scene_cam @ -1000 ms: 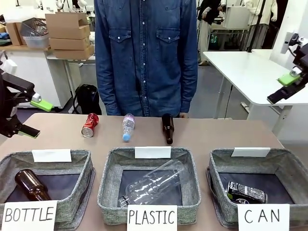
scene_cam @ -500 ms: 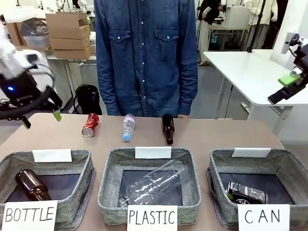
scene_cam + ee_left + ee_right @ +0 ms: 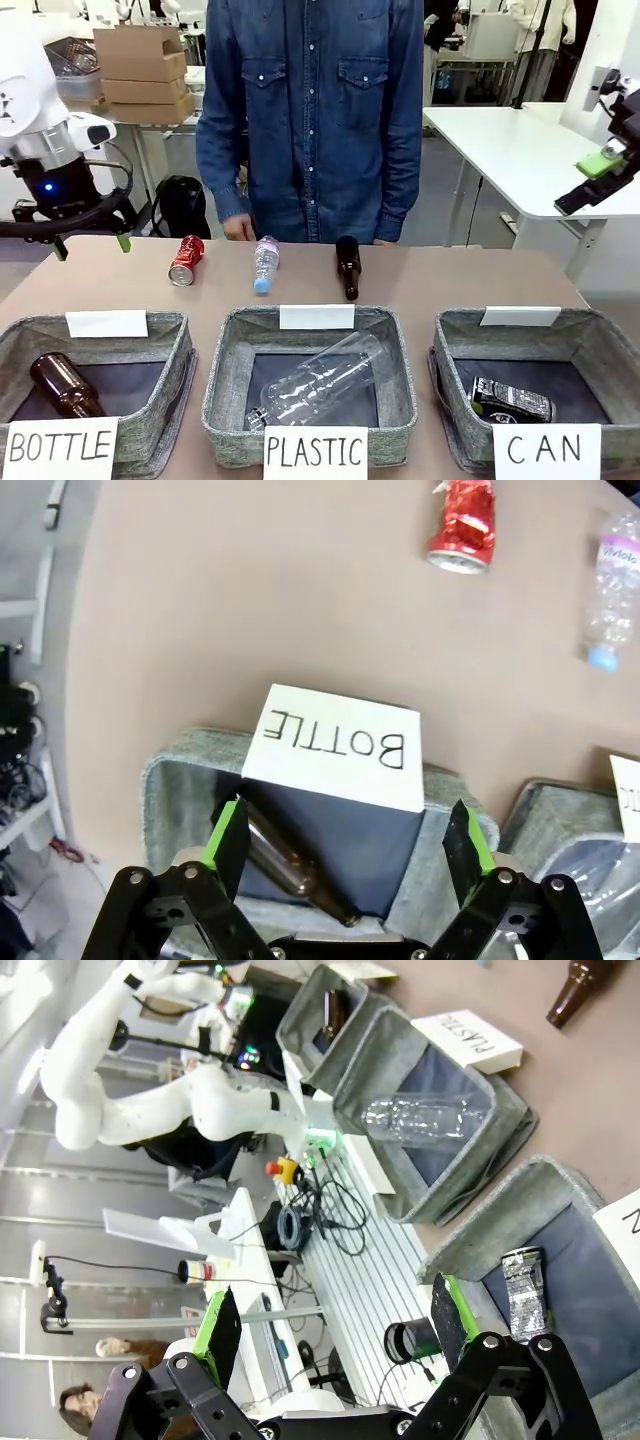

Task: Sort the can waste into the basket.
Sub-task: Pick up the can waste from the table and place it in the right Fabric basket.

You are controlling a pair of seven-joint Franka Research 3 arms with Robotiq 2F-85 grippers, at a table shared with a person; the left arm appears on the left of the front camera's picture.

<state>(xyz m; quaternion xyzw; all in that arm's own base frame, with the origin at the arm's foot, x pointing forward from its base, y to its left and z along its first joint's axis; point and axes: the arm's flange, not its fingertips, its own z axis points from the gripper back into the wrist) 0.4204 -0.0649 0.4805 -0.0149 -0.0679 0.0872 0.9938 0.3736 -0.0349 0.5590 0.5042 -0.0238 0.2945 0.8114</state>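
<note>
The red can (image 3: 187, 260) (image 3: 462, 525) lies on its side at the table's far left, in front of the person. The dark can (image 3: 510, 400) (image 3: 520, 1280) lies inside the grey basket signed "CAN" (image 3: 600, 345) (image 3: 470, 1250) at the near right. My left gripper (image 3: 90, 243) (image 3: 347, 840) is open and empty, hanging to the left of the red can and above the "BOTTLE" basket. My right gripper (image 3: 595, 182) (image 3: 335, 1325) is open and empty, raised high past the table's right edge, above the "CAN" basket.
A small clear plastic bottle (image 3: 265, 263) and a brown glass bottle (image 3: 347, 266) lie beside the red can. The "BOTTLE" basket (image 3: 170, 330) holds a brown bottle, the "PLASTIC" basket (image 3: 400, 340) a clear one. The person's hand (image 3: 238, 228) hangs near the far edge.
My left arm has swung in from the left edge and turned its gripper downwards over the table's left side. The person has shifted and brought a hand forward to the table's far edge. My right arm has stayed still.
</note>
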